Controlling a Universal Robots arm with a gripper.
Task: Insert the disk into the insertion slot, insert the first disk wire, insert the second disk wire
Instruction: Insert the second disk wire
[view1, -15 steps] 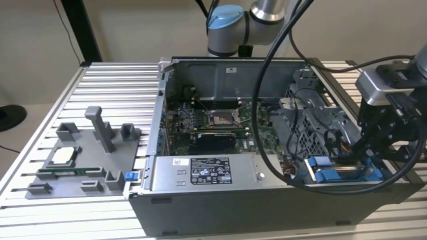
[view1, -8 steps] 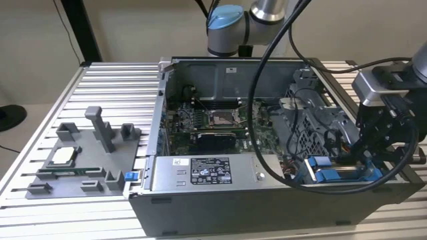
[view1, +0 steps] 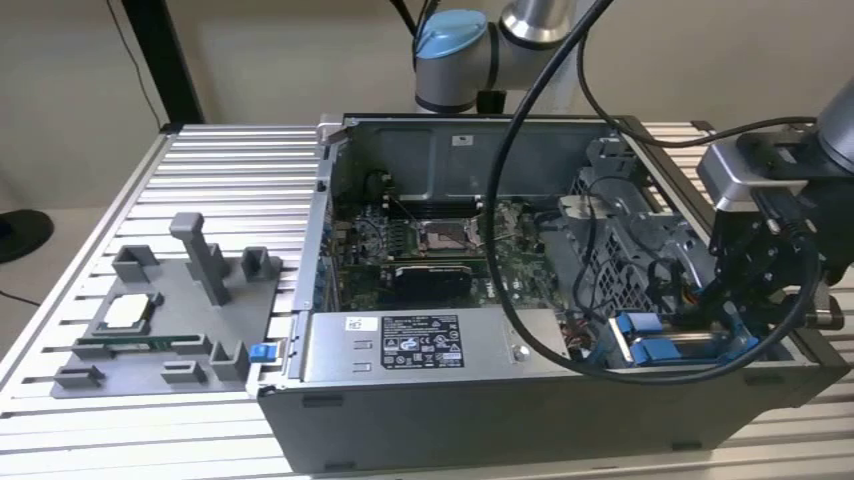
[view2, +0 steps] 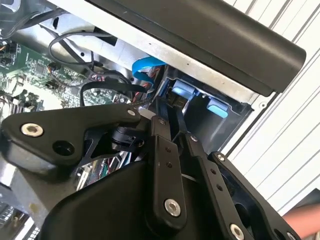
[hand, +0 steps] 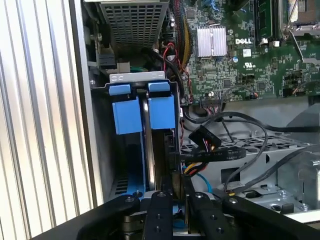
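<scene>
Pincer (hand: 177, 190) at blue insertion slot (hand: 127, 115), white-labelled power-supply box (view1: 414, 350) nearby

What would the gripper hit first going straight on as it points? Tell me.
Most likely the slot: in the first wrist view the gripper points straight at it, seemingly close ahead, though depth is unclear.

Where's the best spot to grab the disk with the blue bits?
Probably the two square blue tabs, pinched from the open side of the case. The disk stands on edge deep in its slot, so only that tabbed end sticks out; walls hem in the rest.
</scene>
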